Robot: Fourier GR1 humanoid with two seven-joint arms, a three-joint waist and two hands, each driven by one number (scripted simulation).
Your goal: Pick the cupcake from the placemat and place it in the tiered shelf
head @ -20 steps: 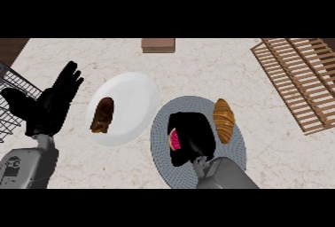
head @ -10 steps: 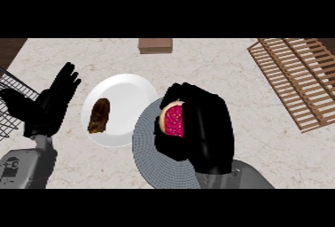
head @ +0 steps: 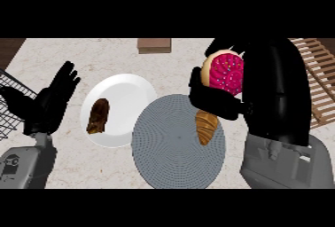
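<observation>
My right hand [head: 278, 84] is raised high above the counter, fingers curled round a cupcake [head: 224, 73] with pink frosting and sprinkles. It hangs over the far right edge of the round grey placemat [head: 173, 150]. A croissant [head: 206, 126] lies on the placemat just below the hand. The wooden slatted tiered shelf [head: 319, 84] stands at the right, largely hidden behind my right arm. My left hand [head: 49, 99] rests open at the left, fingers up.
A white plate [head: 131, 95] left of the placemat carries a brown pastry [head: 99, 116]. A black wire basket [head: 9, 104] sits at the left edge behind my left hand. A small brown box [head: 154, 45] stands at the counter's far edge.
My right hand has lifted the cupcake off the placemat and carried it up and to the right, towards the shelf. The croissant shows again. The left hand stays still.
</observation>
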